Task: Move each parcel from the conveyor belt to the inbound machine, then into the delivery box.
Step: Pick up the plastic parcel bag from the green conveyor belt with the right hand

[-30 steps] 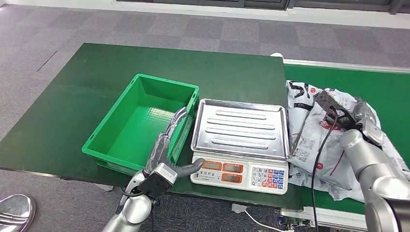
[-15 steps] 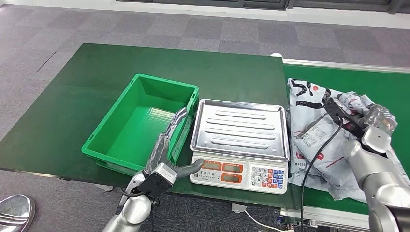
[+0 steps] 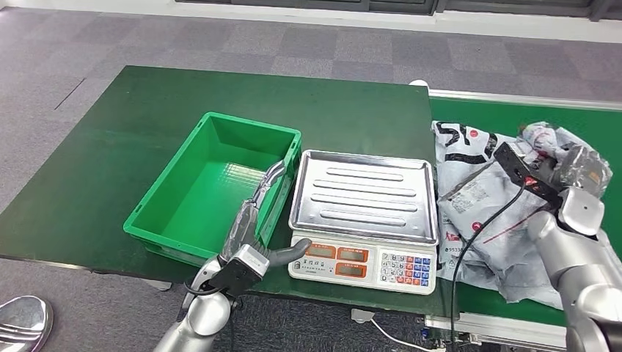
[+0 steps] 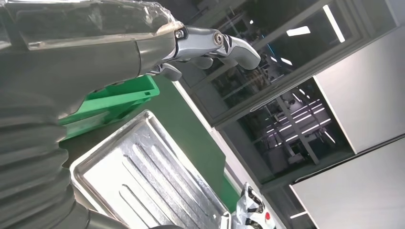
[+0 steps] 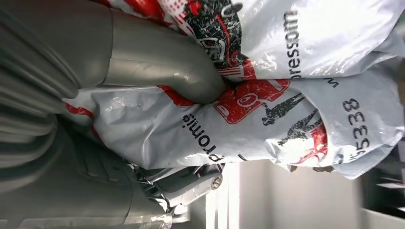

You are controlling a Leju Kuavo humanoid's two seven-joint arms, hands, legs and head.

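On the belt [image 3: 587, 121], at the robot's right, several parcels lie in a heap. The right hand [image 3: 579, 167] grips one parcel [image 5: 267, 95]; the right wrist view shows the thumb [image 5: 162, 71] pressed into its white printed wrap and fingers closed beneath it. Over the last second this hand has moved mainly upward, and the gripped parcel has bunched up out of the heap. Judgement: the pick is secured and the lift has begun; the carry to the scale [image 3: 363, 213] follows. The scale tray [image 4: 143, 181] is bare, and the green box [image 3: 209, 183] beside it holds no parcel. The left hand [image 3: 253, 220] is unchanged, fingers extended and apart over the box's right wall, holding nothing. Risk: adjacent parcels may drag along with the gripped one.
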